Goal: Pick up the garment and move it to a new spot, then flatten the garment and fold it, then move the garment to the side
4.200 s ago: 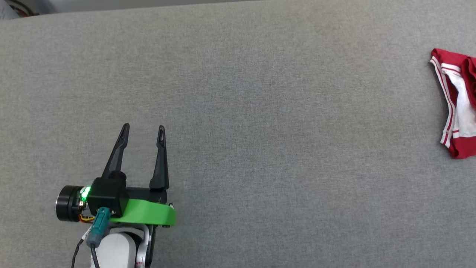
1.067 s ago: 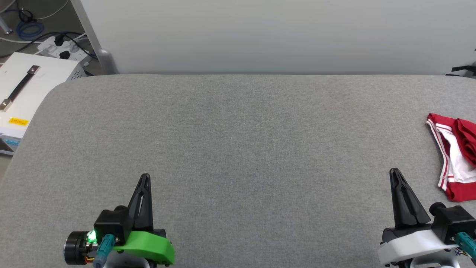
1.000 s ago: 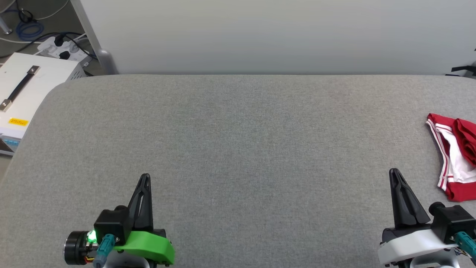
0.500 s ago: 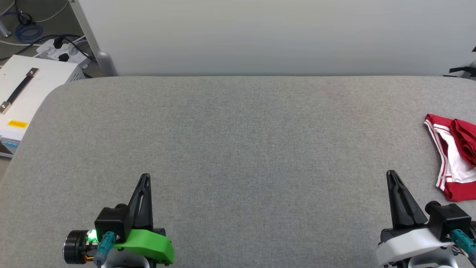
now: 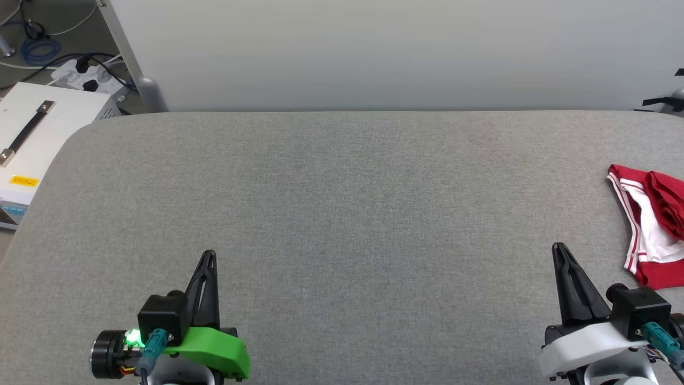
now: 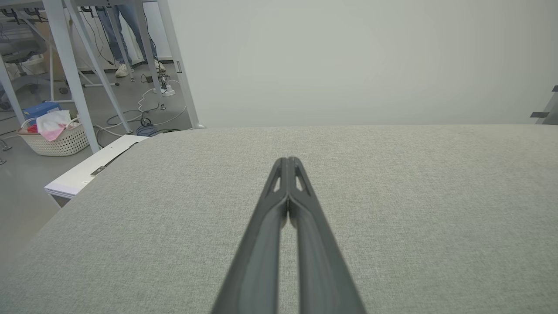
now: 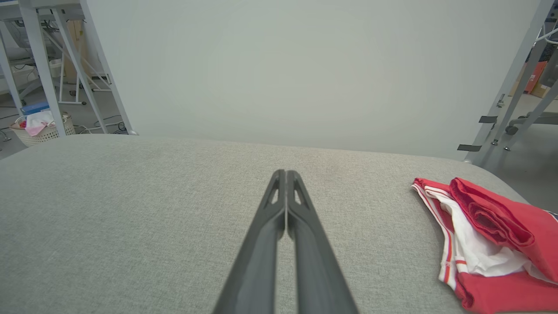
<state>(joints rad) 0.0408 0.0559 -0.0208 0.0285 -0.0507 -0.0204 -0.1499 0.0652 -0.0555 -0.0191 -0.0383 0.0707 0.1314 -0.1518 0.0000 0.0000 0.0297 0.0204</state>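
The table [image 5: 342,187] is wide and covered all over in grey woven cloth that lies smooth and flat. Its far edge runs straight, and its far left corner is rounded. On it lies the garment [image 5: 649,224], at the right side near the far right corner, folded into a low bundle. The garment is red with a white part in the middle and red-white striped trim along its left edge. A rolled red fold sits on top of the white part. The head view's right edge cuts the garment off.
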